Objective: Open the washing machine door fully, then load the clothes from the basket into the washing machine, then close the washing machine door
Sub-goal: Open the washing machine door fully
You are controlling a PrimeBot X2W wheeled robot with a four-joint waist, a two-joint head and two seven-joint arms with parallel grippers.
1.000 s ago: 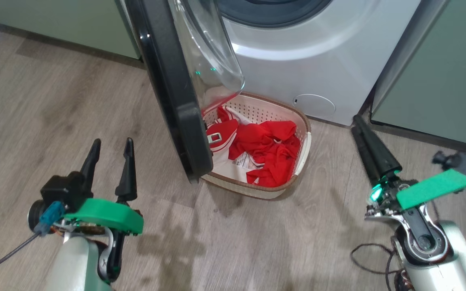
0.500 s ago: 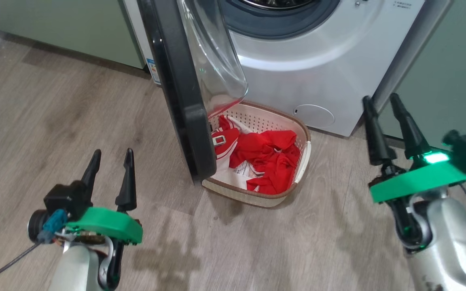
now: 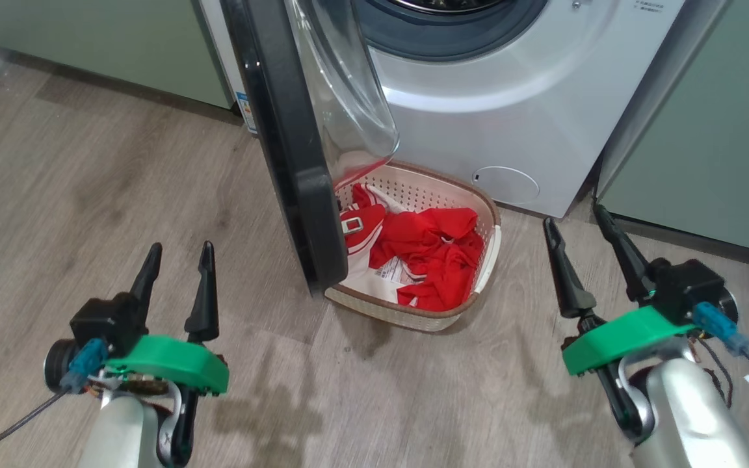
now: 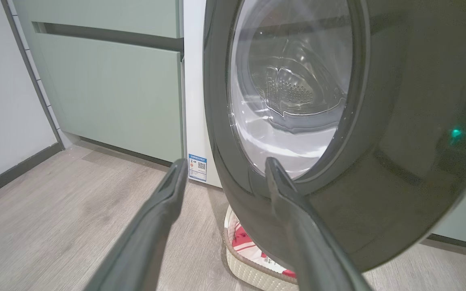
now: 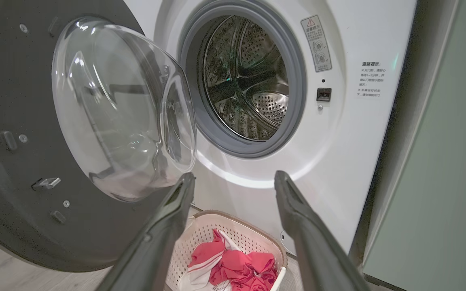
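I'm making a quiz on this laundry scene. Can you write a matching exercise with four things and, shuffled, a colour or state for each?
Things:
1. washing machine door
2. clothes
3. basket
4. right gripper

Colours or states:
A. cream, brown rim
B. fingers apart, holding nothing
C. black rim, swung open
D. red and white

Pairs: 1-C, 2-D, 3-A, 4-B

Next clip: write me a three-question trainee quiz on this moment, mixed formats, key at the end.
1. True or false: the door is open.
2. Where are the clothes? A) in the drum B) in the basket C) on the floor
3. Fill in: the left gripper and right gripper are both ___ and hold nothing.
Key: 1 true; 2 B; 3 open.
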